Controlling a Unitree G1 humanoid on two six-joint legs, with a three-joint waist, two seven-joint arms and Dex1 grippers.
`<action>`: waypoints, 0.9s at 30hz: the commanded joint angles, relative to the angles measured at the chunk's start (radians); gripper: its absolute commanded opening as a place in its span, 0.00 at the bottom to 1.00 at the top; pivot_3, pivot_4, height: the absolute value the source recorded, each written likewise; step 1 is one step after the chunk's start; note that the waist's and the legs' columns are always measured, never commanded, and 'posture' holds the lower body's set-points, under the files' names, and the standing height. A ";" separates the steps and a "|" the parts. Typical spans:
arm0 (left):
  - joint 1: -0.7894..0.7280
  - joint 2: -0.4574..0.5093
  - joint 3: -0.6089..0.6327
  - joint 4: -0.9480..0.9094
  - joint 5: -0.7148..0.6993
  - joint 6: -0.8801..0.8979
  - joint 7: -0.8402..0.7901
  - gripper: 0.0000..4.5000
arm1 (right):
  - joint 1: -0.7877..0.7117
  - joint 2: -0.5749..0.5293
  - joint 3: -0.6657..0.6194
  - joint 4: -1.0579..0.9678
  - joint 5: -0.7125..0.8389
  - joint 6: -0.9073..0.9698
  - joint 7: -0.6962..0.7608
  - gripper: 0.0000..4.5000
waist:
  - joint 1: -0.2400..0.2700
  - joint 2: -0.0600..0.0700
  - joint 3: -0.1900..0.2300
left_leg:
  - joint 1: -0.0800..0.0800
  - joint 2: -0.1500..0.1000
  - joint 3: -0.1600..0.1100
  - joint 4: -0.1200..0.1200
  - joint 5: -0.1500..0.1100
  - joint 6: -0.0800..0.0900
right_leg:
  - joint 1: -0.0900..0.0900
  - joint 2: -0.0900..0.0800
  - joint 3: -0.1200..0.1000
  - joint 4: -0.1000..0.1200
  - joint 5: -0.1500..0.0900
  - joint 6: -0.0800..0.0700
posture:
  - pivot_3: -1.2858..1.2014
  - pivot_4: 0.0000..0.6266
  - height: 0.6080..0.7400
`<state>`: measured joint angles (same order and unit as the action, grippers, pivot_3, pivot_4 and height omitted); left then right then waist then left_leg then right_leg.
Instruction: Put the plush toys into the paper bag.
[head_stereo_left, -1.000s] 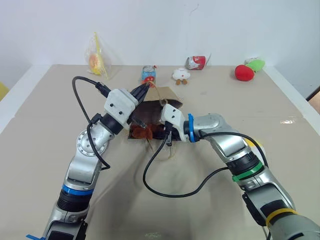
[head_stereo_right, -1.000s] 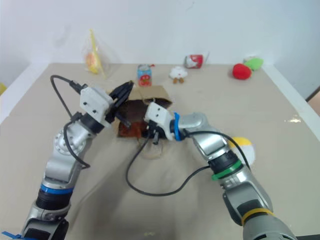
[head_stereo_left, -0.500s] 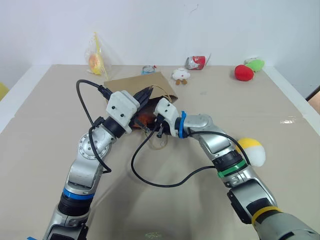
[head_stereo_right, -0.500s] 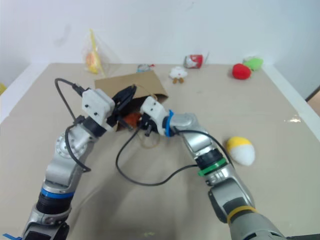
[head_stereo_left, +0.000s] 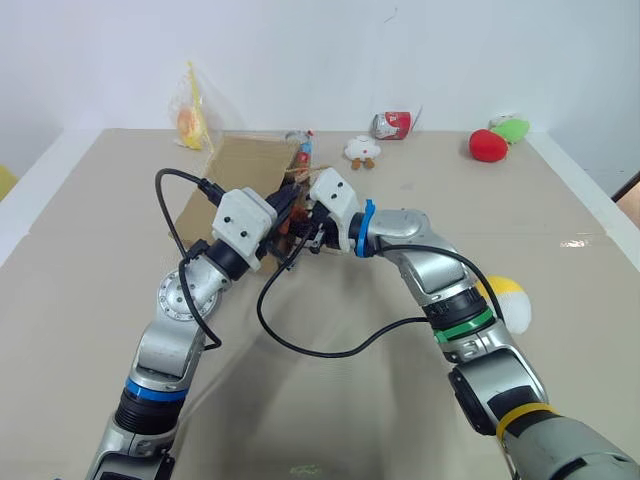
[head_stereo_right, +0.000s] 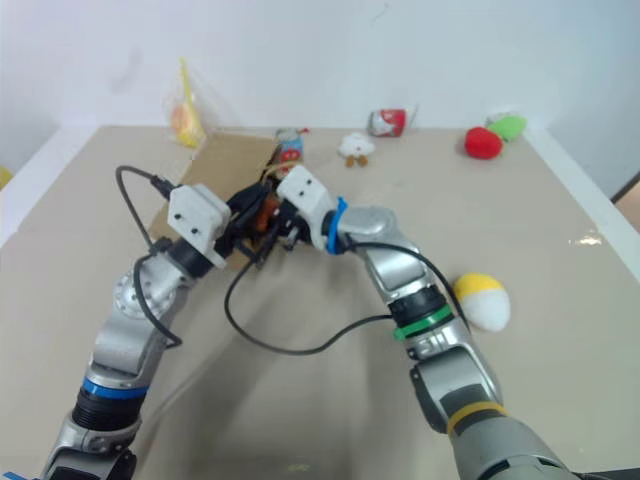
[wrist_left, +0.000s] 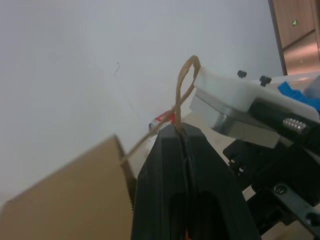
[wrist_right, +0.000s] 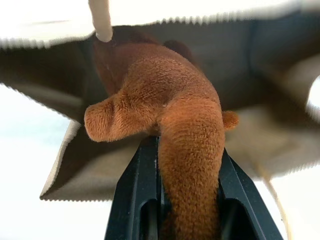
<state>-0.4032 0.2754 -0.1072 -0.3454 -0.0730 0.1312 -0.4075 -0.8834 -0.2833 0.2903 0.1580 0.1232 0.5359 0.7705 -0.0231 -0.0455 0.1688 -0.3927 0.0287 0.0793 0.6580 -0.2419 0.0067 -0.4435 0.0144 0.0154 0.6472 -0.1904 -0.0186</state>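
The left gripper (wrist_left: 185, 145) has its fingers pinched together on a cord handle (wrist_left: 182, 87) of the paper bag (head_stereo_left: 235, 165), which is lifted off the tabletop (head_stereo_left: 90, 260). The right gripper (wrist_right: 185, 150) has its fingers clamped on the brown toy (wrist_right: 170, 95) at the bag's mouth. The white-and-yellow toy (head_stereo_left: 505, 300) lies on the tabletop at right.

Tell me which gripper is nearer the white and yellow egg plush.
Right. The right gripper is at the paper bag mouth; the left gripper is beyond it, farther from the egg plush.
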 joint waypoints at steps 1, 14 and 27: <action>-0.033 0.004 -0.007 -0.010 0.008 -0.032 -0.012 0.00 | 0.009 -0.019 -0.028 -0.113 0.031 0.038 0.022 0.13 | 0.000 0.000 0.000 | 0.000 0.000 0.000 0.000 0.000 0.000 | 0.000 0.000 0.000 0.000 0.000 0.000 | 0.52 0.24 1.00; -0.041 -0.027 -0.034 -0.065 -0.062 -0.035 -0.062 0.00 | 0.094 -0.036 -0.020 -0.246 0.052 0.135 -0.009 0.13 | -0.001 0.000 0.000 | 0.000 0.000 0.000 0.000 0.000 0.000 | 0.000 0.000 0.000 0.000 0.000 0.000 | 0.52 0.24 1.00; -0.036 -0.057 -0.037 -0.050 -0.060 -0.014 -0.029 0.00 | 0.081 0.062 -0.015 -0.096 0.011 0.067 -0.071 0.38 | 0.000 0.000 0.000 | 0.000 0.000 0.000 0.000 0.000 0.000 | 0.000 0.000 0.000 0.000 0.000 0.000 | 0.52 0.24 1.00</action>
<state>-0.4311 0.2245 -0.1396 -0.3706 -0.1341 0.1210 -0.4404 -0.7861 -0.2293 0.2798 0.0863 0.1307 0.6078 0.6971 -0.0233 -0.0456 0.1688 -0.3929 0.0286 0.0791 0.6580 -0.2420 0.0067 -0.4435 0.0146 0.0154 0.6470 -0.1905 -0.0185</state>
